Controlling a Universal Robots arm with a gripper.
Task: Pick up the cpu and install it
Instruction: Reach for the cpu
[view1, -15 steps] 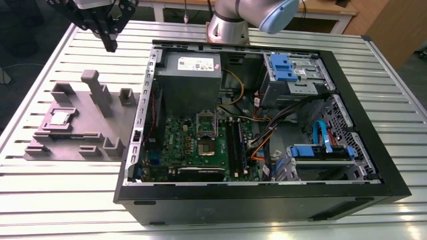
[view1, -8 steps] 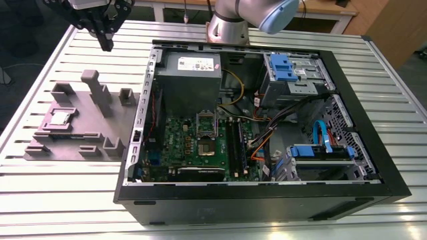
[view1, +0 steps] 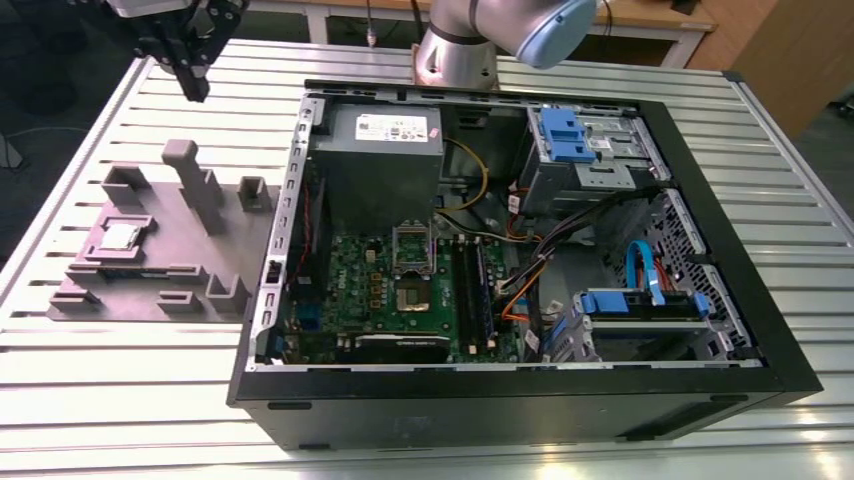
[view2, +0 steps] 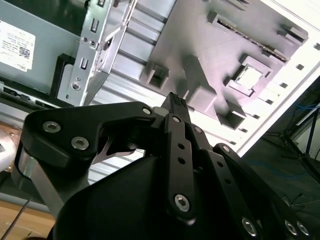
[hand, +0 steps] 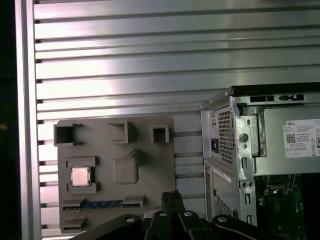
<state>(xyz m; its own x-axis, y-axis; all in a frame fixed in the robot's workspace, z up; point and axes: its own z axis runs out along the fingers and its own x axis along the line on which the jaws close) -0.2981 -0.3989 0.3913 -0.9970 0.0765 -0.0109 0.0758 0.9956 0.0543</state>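
Note:
The cpu (view1: 120, 237) is a small silvery square chip lying flat in a recess of the purple-grey tray (view1: 160, 285), at the exterior view's left. It also shows in both wrist views, cpu (view2: 248, 76) and cpu (hand: 80, 175). My black gripper (view1: 198, 88) hangs high above the table beyond the tray's far end, well apart from the chip. Its fingertips (hand: 171, 196) are pressed together with nothing between them, so it is shut. The open computer case (view1: 747, 330) lies on its side with the green motherboard (view1: 387, 300) exposed.
The tray (hand: 115, 130) has several raised blocks and a tall post (view1: 200, 190) near the cpu. The case's metal edge (hand: 220, 145) stands beside the tray. A grey power supply (view1: 378, 150), blue drive cages (view1: 577, 140) and loose cables (view1: 534, 270) crowd the case. The arm's base (view1: 454, 55) is behind it.

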